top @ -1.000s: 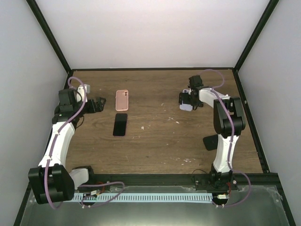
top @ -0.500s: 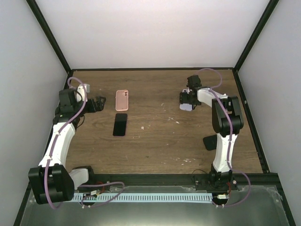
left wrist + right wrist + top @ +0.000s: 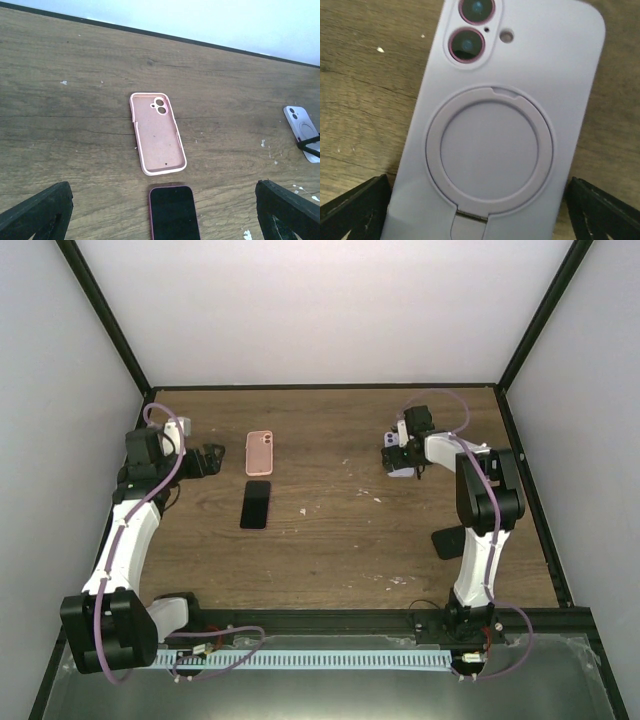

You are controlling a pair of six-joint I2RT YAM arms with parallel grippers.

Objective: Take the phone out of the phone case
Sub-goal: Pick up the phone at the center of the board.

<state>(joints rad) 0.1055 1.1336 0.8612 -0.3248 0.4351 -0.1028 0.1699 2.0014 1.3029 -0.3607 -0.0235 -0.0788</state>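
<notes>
Wooden table (image 3: 330, 540): left fingers (image 3: 45, 200) spread empty, right fingers (image 3: 365, 197) straddle the lilac-cased phone (image 3: 500, 125).

Bright, even light from overhead, pretty soft. The brown wood-grain table (image 3: 330, 540) only shows faint shadows, no real glare. Left wrist view is crisp. Right wrist view sits so close that the lilac phone case with a round ring stand (image 3: 495, 125) looks slightly soft.
</notes>
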